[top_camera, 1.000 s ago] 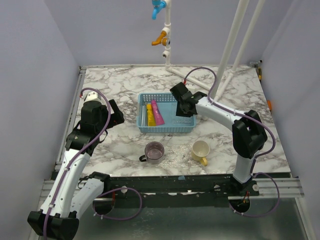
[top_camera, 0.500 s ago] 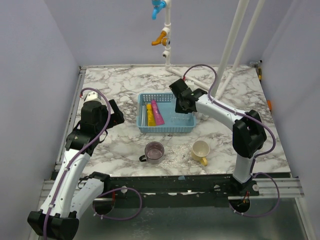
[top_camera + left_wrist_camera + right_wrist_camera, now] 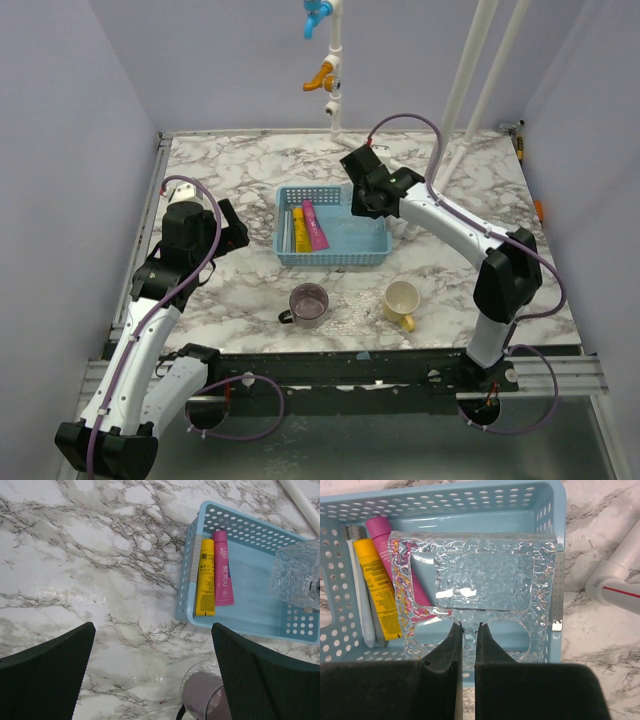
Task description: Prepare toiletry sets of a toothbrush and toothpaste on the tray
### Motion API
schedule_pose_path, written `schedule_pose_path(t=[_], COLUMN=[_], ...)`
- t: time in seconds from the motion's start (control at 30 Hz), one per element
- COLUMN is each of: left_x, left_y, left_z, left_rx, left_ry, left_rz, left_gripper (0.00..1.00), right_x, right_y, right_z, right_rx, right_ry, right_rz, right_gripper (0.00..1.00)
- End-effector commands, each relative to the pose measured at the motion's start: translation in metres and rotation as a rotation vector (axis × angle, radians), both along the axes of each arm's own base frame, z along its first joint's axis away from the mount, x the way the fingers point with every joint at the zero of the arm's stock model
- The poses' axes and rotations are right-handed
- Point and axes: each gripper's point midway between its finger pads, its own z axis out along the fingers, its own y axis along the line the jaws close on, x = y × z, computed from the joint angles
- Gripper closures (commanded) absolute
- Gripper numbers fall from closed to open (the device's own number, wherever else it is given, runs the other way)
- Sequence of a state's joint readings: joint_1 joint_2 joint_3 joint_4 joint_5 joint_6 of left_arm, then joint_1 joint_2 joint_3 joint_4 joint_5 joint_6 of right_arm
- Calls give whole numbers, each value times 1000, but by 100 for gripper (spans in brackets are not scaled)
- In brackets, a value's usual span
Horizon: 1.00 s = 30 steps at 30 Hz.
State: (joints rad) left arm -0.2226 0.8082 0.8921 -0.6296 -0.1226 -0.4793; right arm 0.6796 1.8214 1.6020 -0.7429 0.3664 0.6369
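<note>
Right claw point(image 3: 468, 626) pinches the tray point(image 3: 485, 580) by its edge, over the basket point(image 3: 470, 500); yellow tube point(image 3: 205, 580) and pink tube point(image 3: 222, 575) lie inside; left claw point(image 3: 152, 650) spread above the tabletop point(image 3: 75, 555).

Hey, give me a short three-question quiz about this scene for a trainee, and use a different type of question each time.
1. True or false: the right gripper is shut on the clear textured plastic tray.
2. Fill in the missing word: the left gripper is ___ and holds nothing.
3. Multiple choice: where do the yellow toothpaste tube and the magenta-pink toothpaste tube lie?
A. on the clear tray
B. in the light-blue mesh basket
C. in the left gripper

Key: 1 true; 2 open; 3 B.
</note>
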Motion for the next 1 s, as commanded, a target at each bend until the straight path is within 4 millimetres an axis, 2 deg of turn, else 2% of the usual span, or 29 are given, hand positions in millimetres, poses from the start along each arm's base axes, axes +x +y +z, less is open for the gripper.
schedule_pose_path(t=[0.0, 0.17, 0.63, 0.97], left_x=[2, 1, -3, -5], left_y=[-3, -3, -1, 0], left_z=[16, 17, 22, 24], left_rx=[-28, -29, -37, -39], left_ry=[-43, -48, -74, -84], left_rz=[-6, -6, -4, 3], left_gripper=[1, 1, 1, 1], right_x=[-11, -31, -107, -163], right_y=[-3, 1, 22, 28], right_z=[48, 68, 88, 70], right_rx=[17, 37, 43, 35], right_ry=[-80, -98, -117, -85], right_rz=[3, 15, 26, 29], right_gripper=[99, 99, 99, 99])
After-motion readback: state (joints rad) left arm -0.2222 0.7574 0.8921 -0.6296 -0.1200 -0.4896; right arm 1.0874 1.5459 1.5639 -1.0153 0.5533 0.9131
